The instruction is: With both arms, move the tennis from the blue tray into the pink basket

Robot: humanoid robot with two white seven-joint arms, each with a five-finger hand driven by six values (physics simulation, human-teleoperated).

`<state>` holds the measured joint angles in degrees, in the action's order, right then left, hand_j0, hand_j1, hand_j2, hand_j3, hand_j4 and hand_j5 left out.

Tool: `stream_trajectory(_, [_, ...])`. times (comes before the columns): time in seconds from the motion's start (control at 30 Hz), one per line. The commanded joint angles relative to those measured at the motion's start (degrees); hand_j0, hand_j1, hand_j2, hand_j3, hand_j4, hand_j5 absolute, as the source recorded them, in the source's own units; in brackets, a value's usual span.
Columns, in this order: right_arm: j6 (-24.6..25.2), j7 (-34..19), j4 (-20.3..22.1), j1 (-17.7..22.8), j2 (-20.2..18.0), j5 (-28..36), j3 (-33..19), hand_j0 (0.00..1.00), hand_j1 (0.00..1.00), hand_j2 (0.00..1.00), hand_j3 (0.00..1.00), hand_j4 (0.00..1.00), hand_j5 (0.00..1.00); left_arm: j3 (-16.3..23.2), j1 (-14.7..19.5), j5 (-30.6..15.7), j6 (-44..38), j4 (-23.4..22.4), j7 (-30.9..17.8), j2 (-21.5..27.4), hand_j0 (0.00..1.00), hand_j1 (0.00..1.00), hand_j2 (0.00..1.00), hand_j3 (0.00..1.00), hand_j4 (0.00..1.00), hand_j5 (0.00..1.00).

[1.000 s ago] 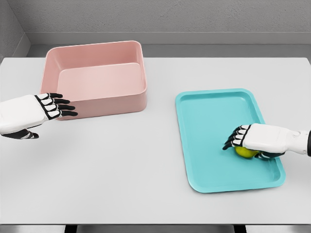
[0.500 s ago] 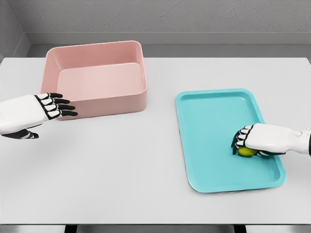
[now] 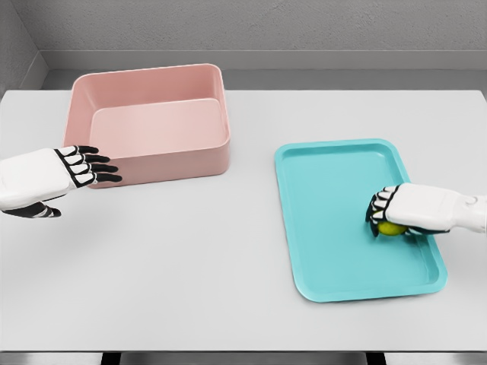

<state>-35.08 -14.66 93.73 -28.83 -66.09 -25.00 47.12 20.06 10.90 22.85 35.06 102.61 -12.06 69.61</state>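
i see a pale grey table [image 3: 190,258]. a pink basket [image 3: 152,125] sits near its far left corner, and a blue tray [image 3: 335,190] lies toward its right edge, the two well apart.

Bright, even overhead light, soft faint shadows, no glare, sharp render edge to edge.

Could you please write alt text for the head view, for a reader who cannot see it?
The right hand curls over a yellow-green tennis ball on a blue tray at the right of a white table. The left hand hovers open beside an empty pink basket.
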Motion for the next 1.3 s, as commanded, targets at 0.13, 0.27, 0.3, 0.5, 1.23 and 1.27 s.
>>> stream_trajectory(0.13, [0.08, -0.02, 3.04, -0.44, 0.09, 0.48, -1.42, 0.41, 0.41, 0.41, 0.41, 0.41, 0.41, -0.02, 0.00, -0.35, -0.06, 0.04, 0.02, 0.09, 1.00, 1.00, 1.00, 1.00, 1.00, 1.00])
stream_trajectory(0.27, [0.08, -0.11, 4.18, -0.70, 1.41, 0.57, -3.35, 0.39, 0.39, 0.39, 0.39, 0.39, 0.39, 0.07, 0.00, -0.17, -0.06, 0.04, 0.02, 0.09, 1.00, 1.00, 1.00, 1.00, 1.00, 1.00])
stream_trajectory(0.3, [0.08, -3.27, 5.50, -0.70, 1.93, 0.74, -4.14, 0.38, 0.38, 0.38, 0.38, 0.38, 0.38, -0.02, -0.09, -0.17, -0.06, 0.04, 0.02, 0.09, 1.00, 1.00, 1.00, 1.00, 1.00, 1.00])
stream_trajectory(0.5, [0.08, -5.21, 5.94, -2.37, 5.80, 0.83, -5.20, 0.34, 0.34, 0.34, 0.34, 0.34, 0.34, 0.07, -0.09, -0.17, -0.06, 0.04, 0.02, 0.09, 1.00, 1.00, 1.00, 1.00, 1.00, 1.00])
stream_trajectory(1.23, [0.08, -12.59, 7.43, -7.21, 24.08, -0.14, -4.76, 0.31, 0.31, 0.31, 0.31, 0.31, 0.31, 0.07, -0.09, -0.08, -0.06, 0.13, 0.02, 0.00, 1.00, 1.00, 1.00, 1.00, 1.00, 1.00])
stream_trajectory(1.27, [0.08, -12.85, 7.35, -7.21, 25.05, -0.14, -4.67, 0.31, 0.31, 0.31, 0.31, 0.31, 0.31, 0.07, -0.09, -0.08, -0.06, 0.13, 0.02, 0.00, 1.00, 1.00, 1.00, 1.00, 1.00, 1.00])
